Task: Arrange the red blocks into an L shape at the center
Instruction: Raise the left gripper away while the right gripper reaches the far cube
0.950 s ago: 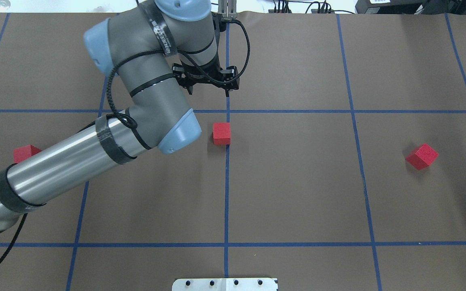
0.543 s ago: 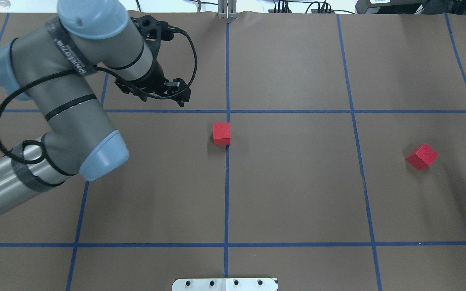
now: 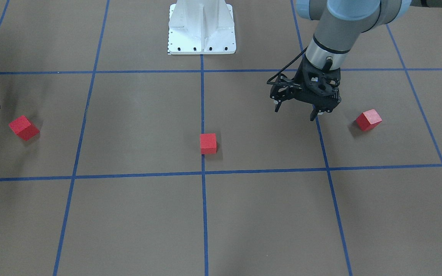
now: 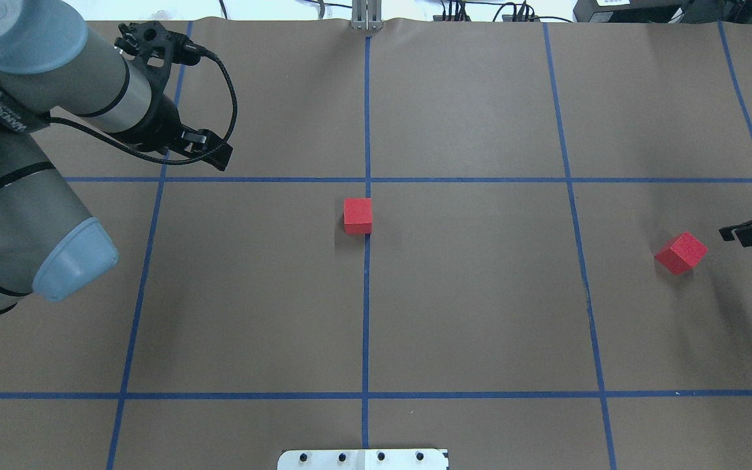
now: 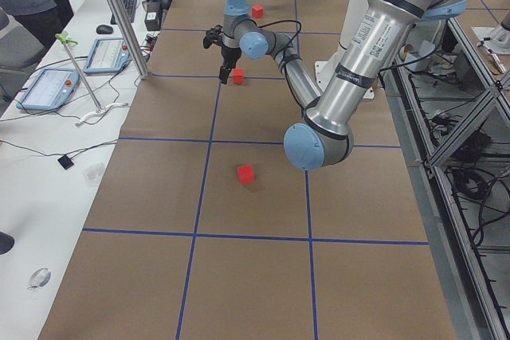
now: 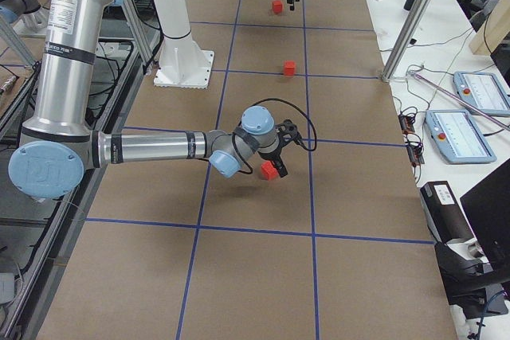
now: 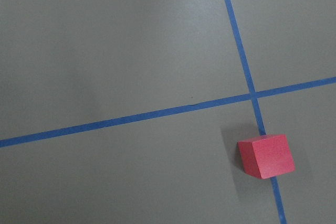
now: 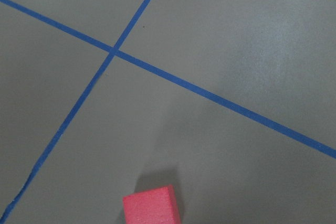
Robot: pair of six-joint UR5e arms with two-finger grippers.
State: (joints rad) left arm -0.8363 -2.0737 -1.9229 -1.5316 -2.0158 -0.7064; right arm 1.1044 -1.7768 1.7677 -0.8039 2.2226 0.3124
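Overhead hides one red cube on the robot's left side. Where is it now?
Front-facing view, right side: the small matte red cube lies beside the left gripper, farther from centre, not touching it.

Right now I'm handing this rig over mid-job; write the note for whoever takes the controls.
Left gripper: open, empty, above the table near the left-side red block, not touching it.
Right gripper: cut off at the frame edge, but open; it holds nothing and is close to the right-side red block.
Center red block: on the table against the middle blue line.
Done: one block at center.
Left: bring both outer blocks in and form the L.
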